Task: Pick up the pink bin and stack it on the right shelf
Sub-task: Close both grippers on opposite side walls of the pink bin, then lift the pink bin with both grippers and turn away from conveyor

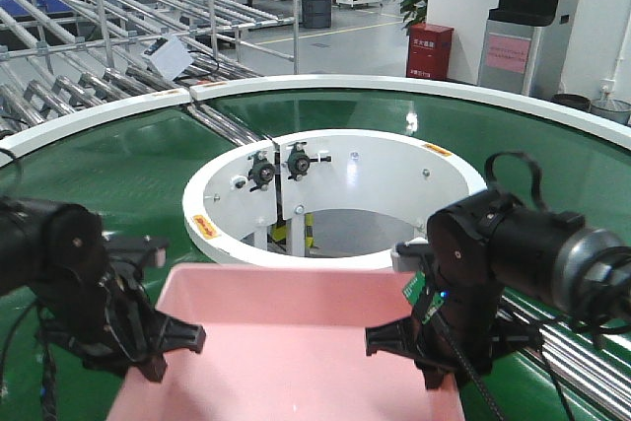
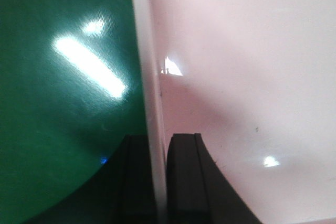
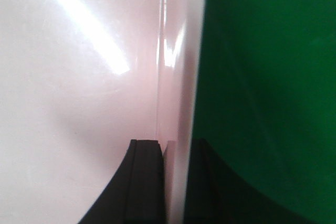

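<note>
The pink bin (image 1: 296,342) fills the bottom middle of the front view, over the green conveyor belt (image 1: 118,175). My left gripper (image 1: 163,347) is shut on the bin's left wall (image 2: 152,77), one finger outside and one finger (image 2: 184,177) inside. On the opposite side my right gripper (image 1: 419,347) is shut on the right wall (image 3: 181,77), with a finger (image 3: 144,182) inside the bin (image 3: 79,103) and the other outside. The bin's pale floor (image 2: 252,77) is empty. The right shelf is out of view.
A white ring housing (image 1: 335,194) with bolts sits in the belt's centre, just beyond the bin. Metal roller racks (image 1: 118,36) stand at the back left. A red cabinet (image 1: 430,51) and a grey machine (image 1: 523,17) are far back right.
</note>
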{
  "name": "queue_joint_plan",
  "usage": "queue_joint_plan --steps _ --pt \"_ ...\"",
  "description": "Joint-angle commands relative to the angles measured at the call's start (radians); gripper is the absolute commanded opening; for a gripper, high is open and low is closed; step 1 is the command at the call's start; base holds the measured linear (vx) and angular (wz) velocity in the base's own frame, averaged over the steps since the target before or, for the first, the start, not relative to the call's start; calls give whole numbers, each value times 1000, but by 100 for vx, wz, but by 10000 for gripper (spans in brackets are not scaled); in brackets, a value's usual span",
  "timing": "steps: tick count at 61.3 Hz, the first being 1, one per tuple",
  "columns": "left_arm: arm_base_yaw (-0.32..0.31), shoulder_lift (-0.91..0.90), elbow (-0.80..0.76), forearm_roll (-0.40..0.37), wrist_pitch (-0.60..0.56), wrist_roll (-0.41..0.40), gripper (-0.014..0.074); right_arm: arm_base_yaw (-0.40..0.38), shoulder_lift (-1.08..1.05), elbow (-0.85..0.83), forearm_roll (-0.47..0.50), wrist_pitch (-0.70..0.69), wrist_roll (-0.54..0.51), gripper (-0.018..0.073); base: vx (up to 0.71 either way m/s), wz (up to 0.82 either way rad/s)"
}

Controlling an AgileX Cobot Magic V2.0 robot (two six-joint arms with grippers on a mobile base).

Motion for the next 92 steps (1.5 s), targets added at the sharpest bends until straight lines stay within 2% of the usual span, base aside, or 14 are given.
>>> queue_joint_plan --steps 1,8,16,21,26,92 --pt "-20 -129 -32 52 -34 12 146 48 -133 -1 -197 -26 49 46 0 0" --pt "-67 -207 -18 136 -41 -59 146 80 -236 99 -275 -68 156 48 0 0" --pt "-135 -312 67 256 -66 -205 146 80 -339 198 -266 -138 145 49 0 1" --pt "-181 -382 146 275 -108 -271 146 80 -390 217 -259 -128 139 51 0 0" --pt "-210 -423 198 278 -153 -299 146 80 -413 219 -256 -120 140 52 0 0" --pt "-218 -439 212 278 -166 -301 146 78 -420 219 -252 -122 152 53 0 -1"
